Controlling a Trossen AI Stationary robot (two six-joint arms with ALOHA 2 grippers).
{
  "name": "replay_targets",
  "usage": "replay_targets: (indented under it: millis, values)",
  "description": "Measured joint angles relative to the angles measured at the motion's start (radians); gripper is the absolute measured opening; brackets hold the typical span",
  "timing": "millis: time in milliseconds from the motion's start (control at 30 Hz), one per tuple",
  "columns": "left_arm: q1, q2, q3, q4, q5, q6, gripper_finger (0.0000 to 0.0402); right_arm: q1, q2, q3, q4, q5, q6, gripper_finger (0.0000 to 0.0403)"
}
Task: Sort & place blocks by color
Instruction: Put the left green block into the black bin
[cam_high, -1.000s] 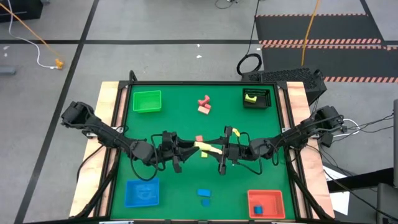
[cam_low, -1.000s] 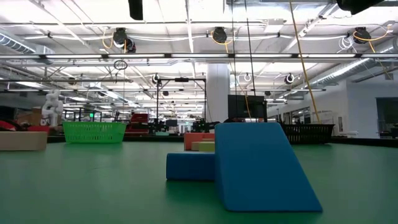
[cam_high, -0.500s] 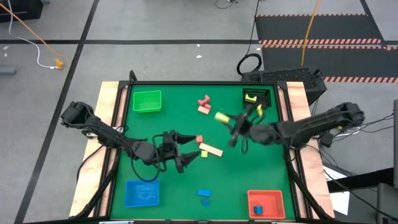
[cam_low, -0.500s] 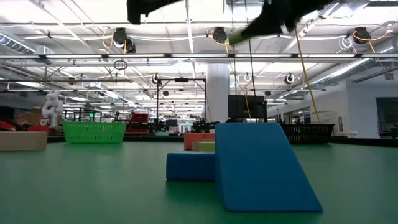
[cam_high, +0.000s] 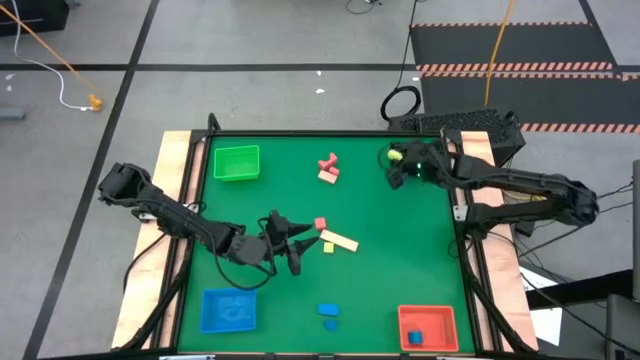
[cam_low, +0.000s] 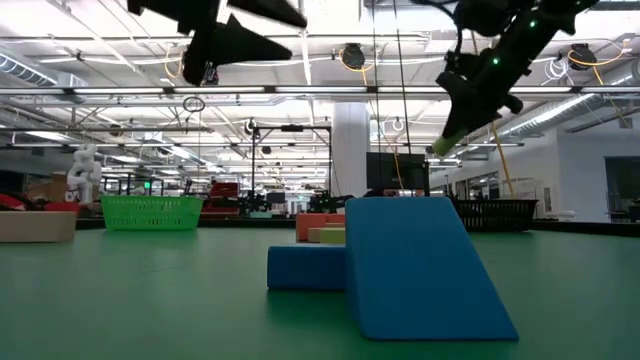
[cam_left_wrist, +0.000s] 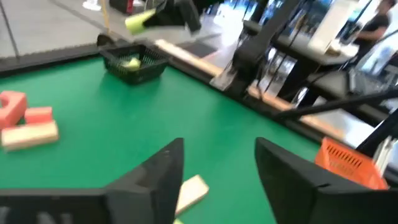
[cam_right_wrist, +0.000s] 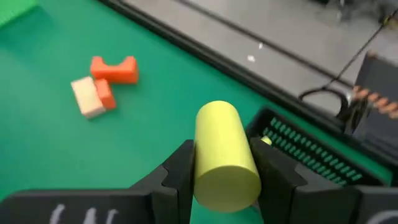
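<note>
My right gripper (cam_high: 397, 160) hangs over the left edge of the black tray (cam_high: 417, 158) at the far right, shut on a yellow cylinder (cam_right_wrist: 224, 155). My left gripper (cam_high: 300, 247) hovers open at mid-table, its fingers standing apart above one end of a tan bar (cam_high: 341, 242). A red cube (cam_high: 320, 224) and a small yellow piece (cam_high: 327, 248) lie by that bar. A red piece with a tan block (cam_high: 328, 170) sits toward the far edge. Two blue blocks (cam_high: 329, 317) lie near the near edge, large in the low view (cam_low: 420, 265). My right gripper pinches the yellow cylinder by its curved sides (cam_right_wrist: 214, 165) between its two fingers (cam_right_wrist: 177, 168). The cylinder lies along the fingers, its round end (cam_right_wrist: 216, 114) sticking out past their tips. It is lifted clear of the table, and in the low view it slants downward (cam_low: 441, 148).
A green tray (cam_high: 236, 162) stands at the far left, a blue tray (cam_high: 228, 310) at the near left, a red tray (cam_high: 440, 335) holding a blue block at the near right. The black tray holds a yellow piece (cam_left_wrist: 129, 62). Wooden rails edge the green mat.
My right gripper has sunk lower, left the table's middle and swung toward the far right corner, carrying the yellow cylinder over to the black tray. My left gripper has sunk lower, hardly moving sideways, and stays open. The tan bar stays on the mat.
</note>
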Motion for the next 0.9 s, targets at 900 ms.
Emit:
replay_targets:
  millis: [900]
  values:
    - [-0.072, 0.000, 0.000, -0.788, 0.295, -0.491, 0.0095, -0.404, 0.288, 0.000, 0.025, -0.307, -0.050, 0.0123]
